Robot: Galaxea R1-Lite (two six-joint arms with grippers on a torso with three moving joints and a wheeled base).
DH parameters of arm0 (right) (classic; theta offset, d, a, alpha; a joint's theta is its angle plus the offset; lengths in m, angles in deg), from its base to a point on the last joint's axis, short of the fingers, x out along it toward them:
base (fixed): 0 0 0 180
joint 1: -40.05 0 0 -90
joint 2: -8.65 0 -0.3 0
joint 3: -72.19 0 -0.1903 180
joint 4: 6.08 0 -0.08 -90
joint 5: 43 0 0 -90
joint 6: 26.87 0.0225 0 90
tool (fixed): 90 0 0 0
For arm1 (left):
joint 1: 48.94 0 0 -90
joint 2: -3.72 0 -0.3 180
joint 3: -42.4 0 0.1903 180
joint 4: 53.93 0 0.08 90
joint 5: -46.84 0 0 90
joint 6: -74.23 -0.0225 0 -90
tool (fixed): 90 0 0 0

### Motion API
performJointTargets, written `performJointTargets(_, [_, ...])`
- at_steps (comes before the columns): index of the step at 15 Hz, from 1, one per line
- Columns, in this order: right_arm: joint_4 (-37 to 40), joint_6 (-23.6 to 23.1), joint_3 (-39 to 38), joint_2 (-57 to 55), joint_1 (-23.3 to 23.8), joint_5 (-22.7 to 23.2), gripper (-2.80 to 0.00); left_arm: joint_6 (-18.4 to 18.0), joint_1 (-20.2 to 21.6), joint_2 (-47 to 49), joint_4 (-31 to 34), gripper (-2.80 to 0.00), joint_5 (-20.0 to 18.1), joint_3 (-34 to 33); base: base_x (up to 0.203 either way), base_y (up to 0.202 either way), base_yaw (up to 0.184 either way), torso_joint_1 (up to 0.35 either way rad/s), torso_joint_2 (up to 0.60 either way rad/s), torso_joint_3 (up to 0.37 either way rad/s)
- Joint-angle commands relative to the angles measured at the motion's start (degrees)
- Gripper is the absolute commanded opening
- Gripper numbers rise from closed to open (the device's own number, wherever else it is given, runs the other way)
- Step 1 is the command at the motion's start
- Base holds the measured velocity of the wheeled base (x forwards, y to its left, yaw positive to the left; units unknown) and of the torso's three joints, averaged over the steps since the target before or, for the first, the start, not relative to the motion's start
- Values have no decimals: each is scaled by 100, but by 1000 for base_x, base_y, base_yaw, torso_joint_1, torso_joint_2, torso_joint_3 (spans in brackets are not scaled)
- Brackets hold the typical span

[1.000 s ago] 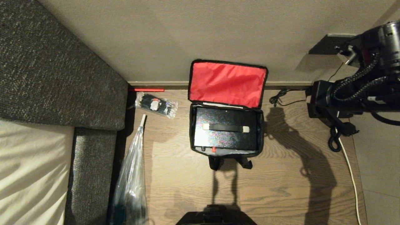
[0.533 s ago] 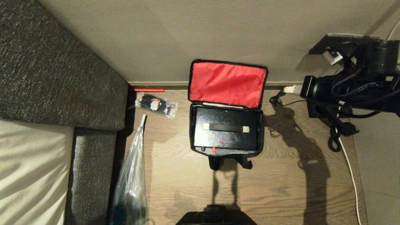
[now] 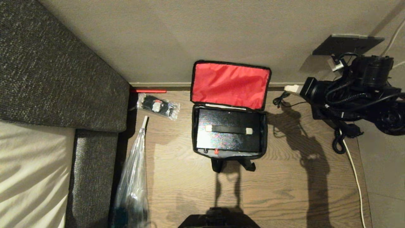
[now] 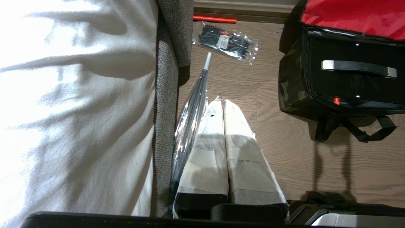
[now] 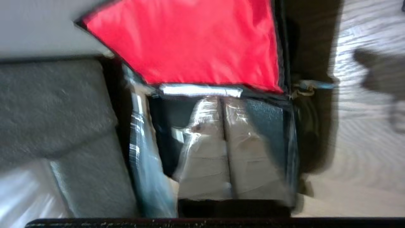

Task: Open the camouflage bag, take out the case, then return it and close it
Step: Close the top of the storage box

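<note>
One camo bag (image 3: 228, 126) w/ red lid up, black case (image 3: 228, 134) inside; both grippers' jaws together, empty

I'm seeing a soft cloth bag (image 3: 228, 110) with red fabric lining, holding a slightly glossy black case (image 3: 227, 129), sitting on matt wood-grain floor (image 3: 284, 190); crinkly clear plastic umbrella (image 3: 133, 186) at eight o'clock.

The camouflage bag (image 4: 289, 91) is green, black and tan (lid lining red); the case (image 3: 228, 135) glossy black; the floor (image 3: 284, 190) brown woodgrain.
</note>
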Motion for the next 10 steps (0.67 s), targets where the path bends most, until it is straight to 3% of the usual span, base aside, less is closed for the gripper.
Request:
performJointTargets(1, [-115, 216, 68, -301, 54, 72, 0, 6, 1, 7, -5, -280, 3, -229, 0, 0, 0, 0, 0, 0])
performJointTargets(9, [-420, 1037, 1081, -1613, 297, 192, 0, 7, 1, 7, -5, -280, 3, -229, 0, 0, 0, 0, 0, 0])
performJointTargets(10, [-762, 1412, 1251, -1795, 300, 199, 0, 7, 1, 7, -5, -280, 3, -229, 0, 0, 0, 0, 0, 0])
